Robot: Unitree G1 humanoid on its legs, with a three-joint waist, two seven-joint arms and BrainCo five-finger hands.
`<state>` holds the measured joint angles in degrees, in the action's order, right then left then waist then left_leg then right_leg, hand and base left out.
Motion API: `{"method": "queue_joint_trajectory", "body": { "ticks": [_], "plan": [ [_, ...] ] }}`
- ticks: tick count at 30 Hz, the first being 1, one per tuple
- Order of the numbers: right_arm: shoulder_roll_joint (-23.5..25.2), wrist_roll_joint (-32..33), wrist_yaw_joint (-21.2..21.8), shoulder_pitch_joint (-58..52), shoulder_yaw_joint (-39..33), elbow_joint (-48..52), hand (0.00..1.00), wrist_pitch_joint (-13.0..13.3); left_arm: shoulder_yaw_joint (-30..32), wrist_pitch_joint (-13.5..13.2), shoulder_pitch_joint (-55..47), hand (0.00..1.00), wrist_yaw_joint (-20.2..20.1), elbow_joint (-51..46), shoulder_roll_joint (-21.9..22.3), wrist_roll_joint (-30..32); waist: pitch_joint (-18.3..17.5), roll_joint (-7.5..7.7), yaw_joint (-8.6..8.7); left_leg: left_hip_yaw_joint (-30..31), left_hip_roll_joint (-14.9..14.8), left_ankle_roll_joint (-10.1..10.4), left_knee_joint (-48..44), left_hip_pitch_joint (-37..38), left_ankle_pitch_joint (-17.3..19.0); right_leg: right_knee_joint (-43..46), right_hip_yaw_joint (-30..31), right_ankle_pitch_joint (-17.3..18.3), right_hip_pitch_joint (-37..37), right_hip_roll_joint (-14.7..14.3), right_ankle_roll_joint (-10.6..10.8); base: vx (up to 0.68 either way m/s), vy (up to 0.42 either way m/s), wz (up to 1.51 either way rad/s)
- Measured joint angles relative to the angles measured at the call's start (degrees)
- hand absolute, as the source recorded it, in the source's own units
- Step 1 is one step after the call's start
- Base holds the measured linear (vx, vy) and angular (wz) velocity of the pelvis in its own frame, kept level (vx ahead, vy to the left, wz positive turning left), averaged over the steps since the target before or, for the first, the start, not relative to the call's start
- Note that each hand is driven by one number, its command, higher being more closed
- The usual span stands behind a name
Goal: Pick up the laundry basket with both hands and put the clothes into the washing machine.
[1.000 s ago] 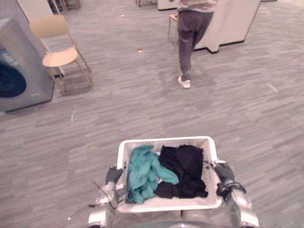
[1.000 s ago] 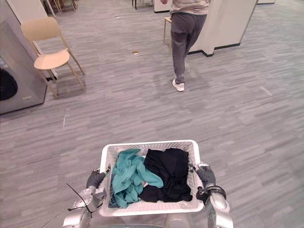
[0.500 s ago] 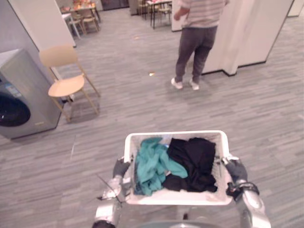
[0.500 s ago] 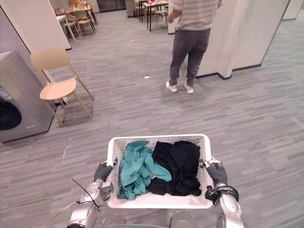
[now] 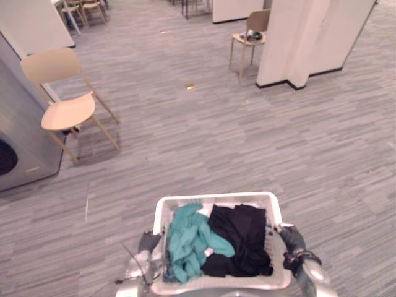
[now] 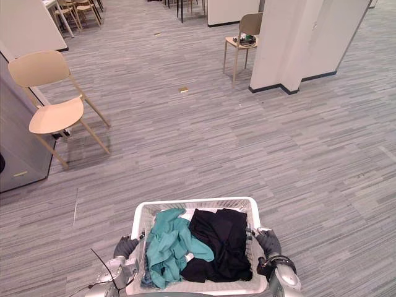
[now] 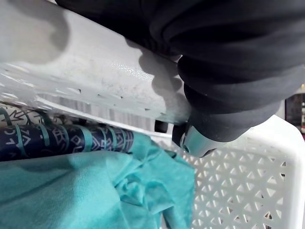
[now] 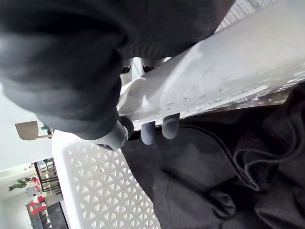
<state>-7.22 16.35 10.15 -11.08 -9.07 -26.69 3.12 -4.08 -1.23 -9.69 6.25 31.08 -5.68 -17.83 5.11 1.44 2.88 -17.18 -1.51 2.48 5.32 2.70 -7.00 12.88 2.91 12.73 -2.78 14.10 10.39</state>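
At the far left edge stands a grey front-loading washing machine, its dark round door partly cut off by the frame. Just to its right is a pale wooden chair with splayed legs, on a grey plank-pattern floor. Further back a small yellowish scrap lies on the planks. To the right of it a second, smaller tan chair with something dark on its seat stands against a white square pillar.

Close below the camera, well apart from the machine, the robot carries a white perforated plastic laundry basket off the floor between both arms. The left hand sits on the basket's left rim. In the left wrist view its dark ribbed cover lies over that rim and its fingers hook beneath it, gripping it. Inside, a crumpled teal garment fills the left half, with a dark blue cloth with a teal pattern pressed against the wall beside it. A heap of black clothing fills the right half, touching the teal one in the middle. The right hand clasps the right rim. In the right wrist view its dark fingertips curl under the rim edge, just above the black fabric.
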Motion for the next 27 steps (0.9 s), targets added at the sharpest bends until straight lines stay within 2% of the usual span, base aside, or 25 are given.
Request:
{"method": "queue_joint_trajectory", "body": {
  "ticks": [3, 6, 9, 12, 14, 16, 18, 20, 21, 22, 23, 24, 25, 26, 27],
  "plan": [
    [0.02, 0.11, 0.05, -0.65, -0.09, -0.12, 1.0, 0.11, 0.21, 0.0, 0.06, 1.0, 0.0, 0.0, -0.2, 0.0, 0.0, 0.05, 0.25, -0.27, -0.6, 0.03, -0.01, -0.09, 0.02, -0.37, 0.07, -0.01, 0.03, -0.1, -0.02, 0.0, 0.0, -0.01],
    [0.07, 1.72, 0.53, -0.61, -0.1, -1.54, 1.0, 0.45, 0.11, 0.02, 0.37, 1.0, -0.01, 0.03, -0.74, 0.01, -0.07, 0.2, 1.28, -0.42, -1.14, 0.07, -0.12, -1.08, 0.03, -1.78, -1.08, -0.66, -0.04, -0.35, -0.19, 0.0, -0.006, 0.05],
    [1.29, 4.07, 1.54, -0.53, -0.44, -3.02, 1.0, 0.51, -0.22, 0.14, 2.17, 1.0, -0.16, 1.06, -2.5, 0.02, -0.28, 1.08, 1.06, -0.39, -2.91, 0.68, -2.26, -3.24, 0.48, -4.9, -2.38, -2.76, -0.43, -1.63, -0.64, 0.01, -0.023, 0.02],
    [2.35, 5.94, 2.61, -0.42, -0.37, -4.03, 1.0, 0.55, -0.2, 0.17, 2.93, 1.0, -0.77, 1.31, -4.18, 0.0, -0.32, 1.9, 0.82, 0.09, -5.82, 1.58, -9.51, -7.52, 3.49, -8.03, -5.19, -5.03, -1.37, -2.68, -0.84, 0.02, -0.039, 0.06],
    [1.74, 7.59, 2.73, 0.39, -0.32, -5.09, 1.0, 0.63, -0.43, 0.3, 3.75, 1.0, -1.07, 1.72, -4.12, 0.02, 0.07, 1.2, 0.78, 1.01, -7.54, 1.35, -16.87, -11.72, 6.62, -9.4, -6.93, -5.84, -2.14, -3.35, -0.86, -0.01, -0.02, 0.29],
    [-0.14, 7.8, 2.88, 1.68, 0.14, -6.11, 1.0, 0.63, -0.57, 0.5, 3.87, 1.0, -1.06, 1.72, -2.76, 0.01, -0.01, -0.22, 0.64, 2.05, -7.95, 0.78, -21.67, -14.92, 9.41, -9.88, -8.65, -6.09, -2.26, -3.36, -0.41, -0.02, 0.051, 0.33],
    [-1.42, 7.82, 2.81, 3.64, 0.16, -6.93, 1.0, 0.67, -0.4, 0.76, 4.8, 1.0, -0.74, 1.47, -1.84, -0.06, 0.08, -1.31, -1.17, 2.45, -7.06, -0.55, -25.78, -17.88, 12.42, -10.49, -9.6, -6.28, -1.9, -1.96, 0.84, 0.0, 0.18, 0.21],
    [-1.35, 7.85, 2.8, 5.24, 0.2, -8.18, 1.0, 0.79, -0.23, 0.77, 4.85, 1.0, -0.49, 0.59, -2.06, -0.07, 0.14, -1.2, -1.89, 2.08, -5.42, -1.76, -28.66, -19.32, 14.81, -9.56, -11.09, -5.13, -1.94, 0.05, 2.03, 0.02, 0.202, 0.3],
    [-1.22, 7.9, 2.79, 5.52, 0.04, -8.45, 1.0, 0.92, -0.31, 0.81, 4.72, 1.0, -0.26, -0.26, -2.2, -0.07, 0.22, -0.33, -2.26, 1.31, -3.41, -3.02, -30.16, -19.9, 16.84, -7.65, -13.03, -3.96, -2.17, 2.77, 2.35, 0.13, 0.271, 0.65],
    [-1.43, 7.97, 2.74, 5.28, -0.15, -8.52, 1.0, 1.09, -0.38, 0.84, 4.71, 1.0, 0.1, -0.4, -1.96, -0.12, -0.03, -0.88, -2.02, 1.64, -1.19, -3.93, -29.99, -19.53, 17.98, -1.05, -15.41, -3.48, -1.01, 5.3, 2.01, 0.17, 0.337, 0.74],
    [-1.59, 7.97, 2.67, 5.05, -0.39, -8.49, 1.0, 1.09, -0.41, 0.85, 4.51, 1.0, 0.25, -0.41, -1.72, -0.13, 0.23, -0.8, -2.16, 2.16, 0.56, -4.58, -28.99, -19.0, 18.36, 8.03, -16.95, -4.17, 2.69, 7.77, 0.28, 0.19, 0.29, 0.65],
    [-1.55, 7.98, 2.7, 4.67, -0.54, -8.48, 1.0, 1.09, -0.64, 0.86, 4.33, 1.0, 0.25, -0.46, -1.85, -0.13, 0.13, -1.04, -2.19, 2.43, 1.56, -4.73, -28.03, -17.62, 18.41, 13.82, -17.33, -5.35, 4.94, 9.24, -3.17, 0.24, 0.34, 0.59],
    [-1.11, 8.07, 2.7, 3.67, -0.63, -8.3, 1.0, 1.09, -1.38, 0.94, 3.94, 1.0, 0.31, -0.78, -2.33, -0.13, 0.35, -1.82, -2.17, 3.68, 3.57, -6.05, -25.35, -14.18, 18.08, 25.66, -15.97, -9.64, 9.2, 11.5, -10.93, 0.29, 0.36, 0.69],
    [0.69, 8.6, 2.86, 3.09, -0.88, -7.89, 1.0, 1.58, -1.53, 1.11, 3.66, 1.0, 0.29, -1.53, -3.98, -0.18, 1.02, -1.29, -2.11, 5.8, 5.3, -6.91, -23.31, -11.12, 18.2, 36.46, -12.43, -7.56, 13.31, 10.49, -11.03, 0.31, 0.334, 0.69],
    [1.3, 8.36, 3.29, 3.08, -0.76, -7.24, 1.0, 1.58, -1.36, 1.1, 3.49, 1.0, 0.3, -2.37, -4.37, -0.91, 1.31, -0.98, -2.07, 6.67, 6.03, -7.29, -21.87, -9.49, 18.02, 40.35, -11.25, -5.76, 15.18, 8.94, -10.11, 0.31, 0.261, 0.79]
  ]
}}
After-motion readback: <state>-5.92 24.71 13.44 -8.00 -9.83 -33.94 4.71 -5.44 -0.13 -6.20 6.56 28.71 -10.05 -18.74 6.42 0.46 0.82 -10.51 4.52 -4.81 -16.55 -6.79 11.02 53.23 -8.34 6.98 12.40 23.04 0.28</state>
